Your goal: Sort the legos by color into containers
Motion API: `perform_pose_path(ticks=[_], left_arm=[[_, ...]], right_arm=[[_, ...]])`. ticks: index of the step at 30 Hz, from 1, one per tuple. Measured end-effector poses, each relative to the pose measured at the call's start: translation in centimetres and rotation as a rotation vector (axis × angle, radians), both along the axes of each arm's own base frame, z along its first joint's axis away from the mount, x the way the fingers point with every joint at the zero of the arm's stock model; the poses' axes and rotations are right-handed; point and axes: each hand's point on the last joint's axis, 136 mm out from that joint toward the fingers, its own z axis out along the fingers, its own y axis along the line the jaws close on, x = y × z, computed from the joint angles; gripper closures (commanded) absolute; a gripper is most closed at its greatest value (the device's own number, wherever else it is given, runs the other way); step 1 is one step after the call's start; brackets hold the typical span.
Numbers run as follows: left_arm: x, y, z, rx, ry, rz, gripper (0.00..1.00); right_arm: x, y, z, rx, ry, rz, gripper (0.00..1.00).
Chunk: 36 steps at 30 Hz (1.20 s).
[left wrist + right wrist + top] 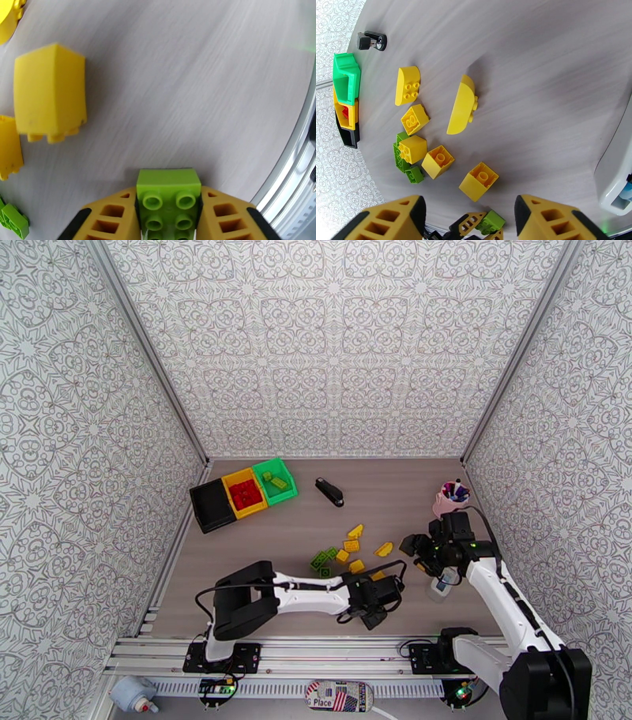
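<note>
Left arm lies low across the bench (268,544), left hand (168,227) pinching a lime green lego (168,183) at five o'clock of the loose legos (351,545); right hand (470,221) hangs spread, empty, at their three o'clock.

The overhead feed comes to me bright and evenly lit: diffuse light from above, no glare, sharp all over, and the shadows on the worktop (261,540) are short and soft. On my left wrist feed the worktop grain smears into streaks toward 1 o'clock. The yellow lego (49,92) at 9 o'clock looks soft-edged, while the lime lego (168,181) in the left claw (168,213) at 6 o'clock reads crisp. A faint green tint sits at 2 o'clock. My right wrist feed is clear — a broad soft shadow at 1 o'clock, worktop edge bowing at 9.
</note>
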Motion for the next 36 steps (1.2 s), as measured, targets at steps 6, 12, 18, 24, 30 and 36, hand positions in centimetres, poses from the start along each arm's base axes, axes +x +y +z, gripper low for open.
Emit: perform_pose_path(ticks=[6,12,18,24,30,36], left_arm=[[2.4,2.2,5.5,-0.112,-0.051,0.084,0.69],[10.5,7.7,9.8,-0.219,-0.087,0.333,0.69],[20.3,17.2,11.1,-0.232,-0.092,0.678,0.69],[29.1,25.0,14.0,-0.241,-0.130,0.936,0.69],[36.6,31.6,14.2,-0.216,-0.146,1.106,0.66],[42.9,35.2,13.6,-0.226,-0.139,1.169,0.36]], right_arm=[[0.8,0.9,0.1,0.021,-0.018,0.020,0.35],[1.0,6.5,0.4,0.003,-0.024,0.202,0.35],[1.4,14.1,2.5,-0.004,-0.111,0.414,0.35],[1.0,19.7,3.0,-0.013,-0.151,0.553,0.36],[0.9,20.3,2.5,-0.036,-0.153,0.566,0.36],[1.1,19.8,2.4,-0.070,-0.161,0.556,0.35]])
